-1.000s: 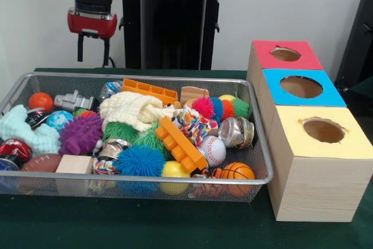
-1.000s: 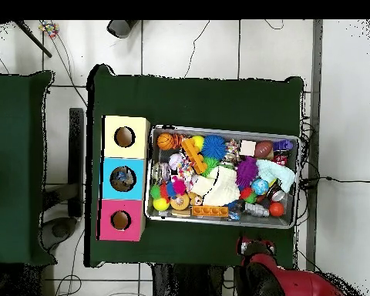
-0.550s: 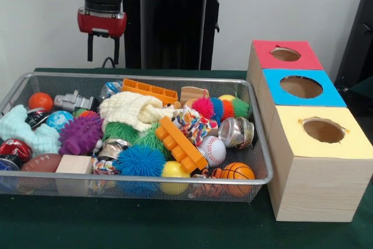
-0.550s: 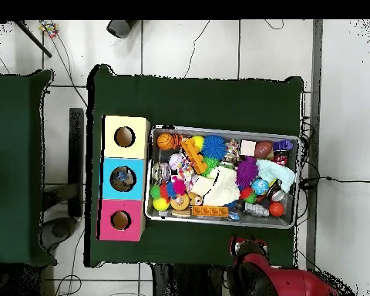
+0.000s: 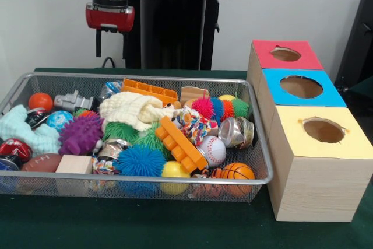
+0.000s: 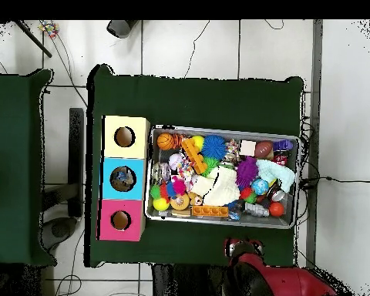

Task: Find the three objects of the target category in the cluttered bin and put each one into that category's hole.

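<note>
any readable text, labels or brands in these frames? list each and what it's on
Pale lace marks on the brown toy football at the bin's near left corner in the front view; nothing legible there.
Red-and-black can beside it: has markings, too blurred to read.
Shiny cans in the wire bin: printed wrap, unreadable.
Pink box, blue box, yellow box: no text.
Overhead view: nothing legible.

Dark green cloth-covered table [image 5: 145,225]. On it, just two things really: a wire mesh bin [image 5: 250,94] packed with toys, and right beside that, a row of three wooden boxes, each with a round hole on top. Yellow-topped box [image 5: 317,161] closest to the camera in the front view, blue-topped box [image 5: 285,100] in the middle, red-topped box [image 5: 265,56] at the far end, all touching.
</note>
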### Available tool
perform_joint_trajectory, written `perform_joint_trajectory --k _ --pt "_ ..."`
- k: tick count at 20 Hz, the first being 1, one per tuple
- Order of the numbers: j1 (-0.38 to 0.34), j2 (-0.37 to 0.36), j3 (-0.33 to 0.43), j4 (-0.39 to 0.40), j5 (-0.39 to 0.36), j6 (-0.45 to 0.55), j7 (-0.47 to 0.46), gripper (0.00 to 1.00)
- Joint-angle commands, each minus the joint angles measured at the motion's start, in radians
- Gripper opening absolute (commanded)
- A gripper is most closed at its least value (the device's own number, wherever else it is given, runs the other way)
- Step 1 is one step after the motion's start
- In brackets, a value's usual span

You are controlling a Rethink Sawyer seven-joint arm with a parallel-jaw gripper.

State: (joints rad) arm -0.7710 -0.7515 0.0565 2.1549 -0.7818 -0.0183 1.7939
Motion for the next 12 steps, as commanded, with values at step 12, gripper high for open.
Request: perform_joint_trajectory --k 12 --pt "-0.110 0.010 0.249 -0.125 0.062 0.262 -0.060 1.00"
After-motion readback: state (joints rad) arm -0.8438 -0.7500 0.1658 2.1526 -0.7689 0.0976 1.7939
